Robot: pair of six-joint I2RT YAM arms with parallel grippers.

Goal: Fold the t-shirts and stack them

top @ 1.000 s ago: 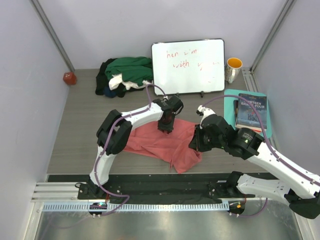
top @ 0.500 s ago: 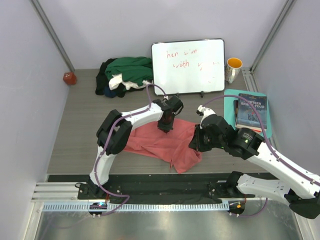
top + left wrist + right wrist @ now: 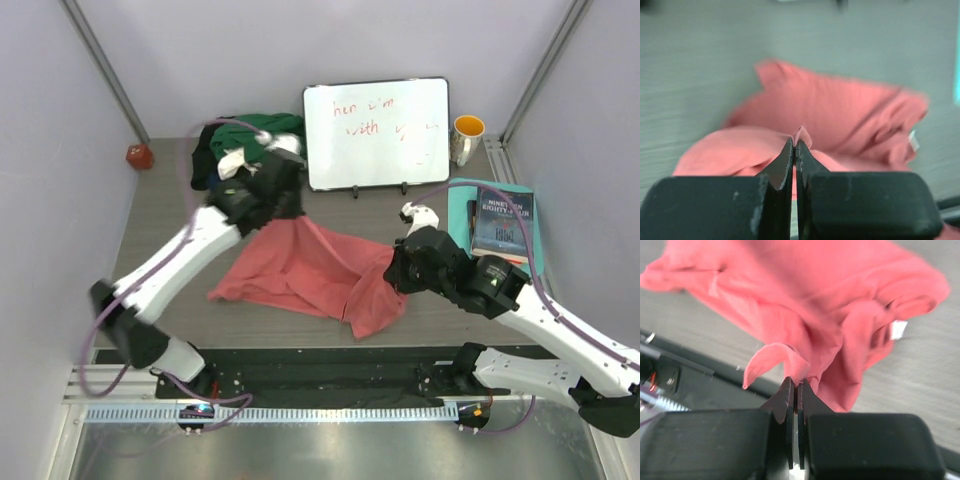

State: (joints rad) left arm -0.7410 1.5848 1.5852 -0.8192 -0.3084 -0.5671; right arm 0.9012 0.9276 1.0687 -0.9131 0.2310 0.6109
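evidently limp and light, the pink shirt (image 3: 305, 268) hangs by its edges, left gripper (image 3: 795, 145) and right gripper (image 3: 794, 383) both clamped on it.

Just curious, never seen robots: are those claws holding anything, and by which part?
Both hold the salmon-pink t-shirt. The left gripper pinches a fold of cloth at its far edge; the right gripper pinches a fold at its right side.

Plain salmon-pink t-shirt (image 3: 300, 270), grey table (image 3: 165, 215)

Left claw (image 3: 795, 146), right claw (image 3: 795, 383) — both clenched
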